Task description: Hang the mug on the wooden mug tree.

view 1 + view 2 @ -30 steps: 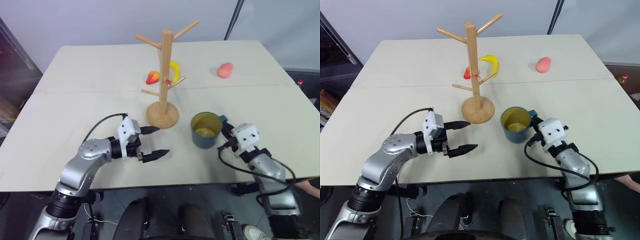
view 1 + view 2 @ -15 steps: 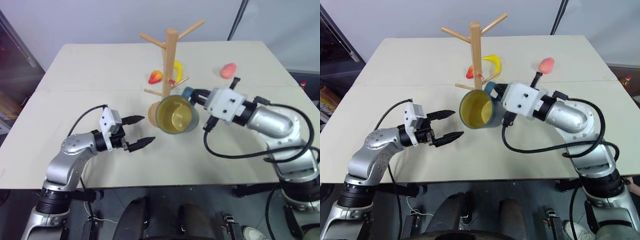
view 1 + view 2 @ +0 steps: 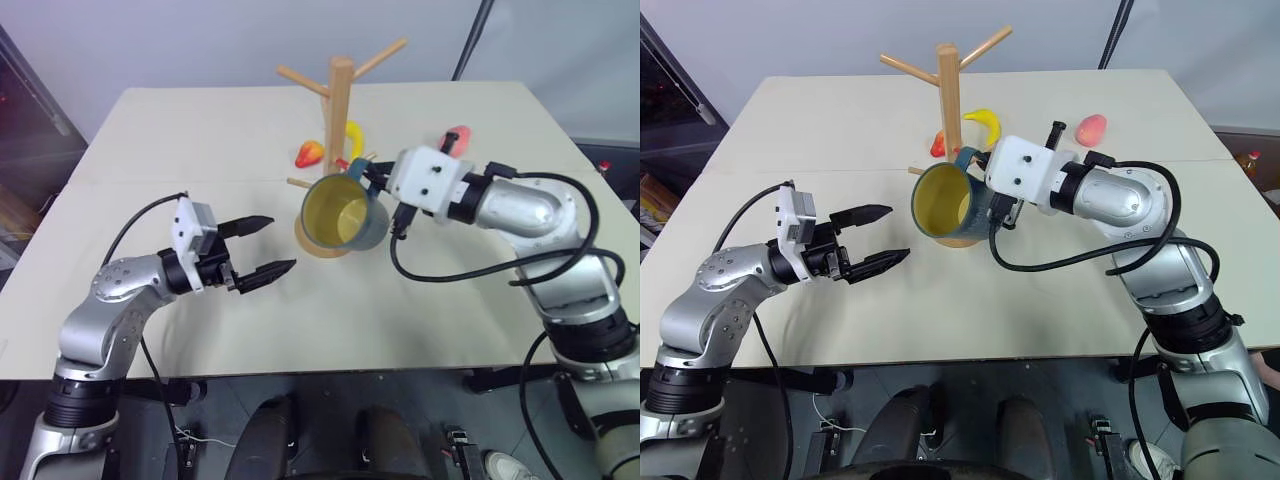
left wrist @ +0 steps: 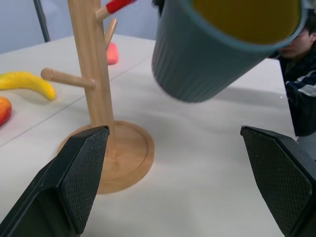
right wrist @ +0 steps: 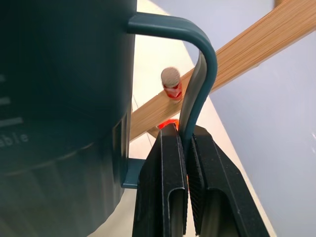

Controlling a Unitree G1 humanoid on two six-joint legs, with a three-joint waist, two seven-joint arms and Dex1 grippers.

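Note:
My right gripper [image 5: 186, 129] is shut on the loop handle of the dark teal mug [image 3: 345, 213]. The mug hangs above the table, tipped so its yellow inside faces me. It sits in front of the wooden mug tree [image 3: 340, 110], over the round base. A red-tipped peg [image 5: 171, 79] lies just beyond the handle; I cannot tell if they touch. My left gripper [image 3: 278, 243] stands open to the left of the mug, apart from it, with nothing between its fingers [image 4: 84, 173].
Behind the tree lie a yellow banana [image 3: 985, 122] and a red fruit [image 3: 308, 154]. A pink-red fruit [image 3: 1091, 127] rests at the back right. A person [image 4: 301, 64] sits beyond the beige table's [image 3: 200, 130] right side.
My right gripper has lifted the mug off the table, tipped it on its side and carried it left and up to the tree. My left gripper has drifted left and up, still open.

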